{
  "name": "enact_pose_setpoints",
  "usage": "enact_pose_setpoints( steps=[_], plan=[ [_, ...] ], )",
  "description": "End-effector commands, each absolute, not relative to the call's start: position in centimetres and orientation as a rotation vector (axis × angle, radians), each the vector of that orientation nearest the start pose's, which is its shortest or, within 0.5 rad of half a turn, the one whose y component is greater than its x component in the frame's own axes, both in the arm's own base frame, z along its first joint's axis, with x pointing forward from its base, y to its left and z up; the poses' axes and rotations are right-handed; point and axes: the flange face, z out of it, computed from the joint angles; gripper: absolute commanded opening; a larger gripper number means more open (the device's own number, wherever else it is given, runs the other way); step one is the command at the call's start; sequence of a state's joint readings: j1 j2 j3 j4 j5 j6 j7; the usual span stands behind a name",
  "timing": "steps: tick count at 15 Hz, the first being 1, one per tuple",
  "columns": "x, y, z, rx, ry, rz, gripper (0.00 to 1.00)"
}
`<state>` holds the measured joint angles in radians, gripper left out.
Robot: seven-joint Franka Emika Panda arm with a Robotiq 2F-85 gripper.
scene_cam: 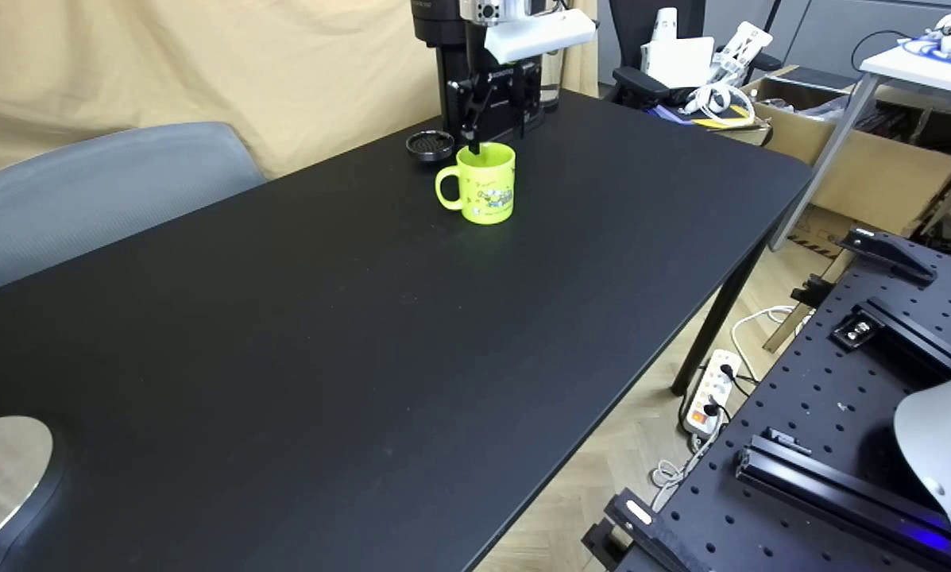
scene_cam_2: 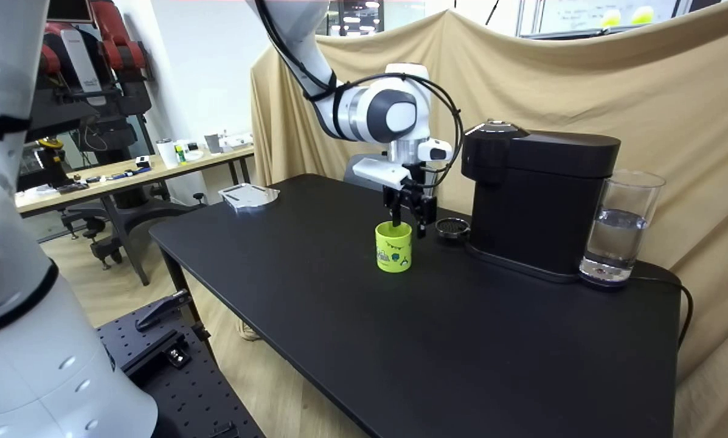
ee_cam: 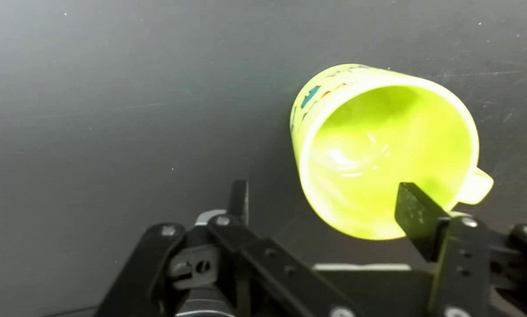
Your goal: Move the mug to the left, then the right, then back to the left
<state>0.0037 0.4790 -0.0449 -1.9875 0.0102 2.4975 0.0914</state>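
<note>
The lime mug [scene_cam: 487,191] stands upright on the black table, and it also shows in an exterior view [scene_cam_2: 393,250]. In the wrist view I look into the mug [ee_cam: 377,158], which has nothing visible inside; its handle points right. My gripper [ee_cam: 326,193] is open, pointing down. One finger overlaps the mug's opening and the other is outside, beside the wall; how deep the first reaches I cannot tell. The gripper shows at the mug's rim in both exterior views [scene_cam: 497,137] [scene_cam_2: 409,226]. The fingers do not close on the wall.
A black coffee machine [scene_cam_2: 534,207] stands close behind the gripper, with a glass of water [scene_cam_2: 616,237] beside it. A round black drip grate [scene_cam_2: 452,226] lies near the mug. A silver plate [scene_cam_2: 249,196] lies at the table's far end. A grey chair [scene_cam: 110,191] is behind the table.
</note>
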Motion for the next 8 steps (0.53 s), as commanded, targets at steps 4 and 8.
enact_pose_setpoints(
  steps=[4, 8],
  plan=[
    [58.7, 1.8, 28.7, -3.253, -0.191, -0.021, 1.0],
    [56.1, 3.6, 29.2, -3.184, -0.573, 0.138, 1.0]
  ],
)
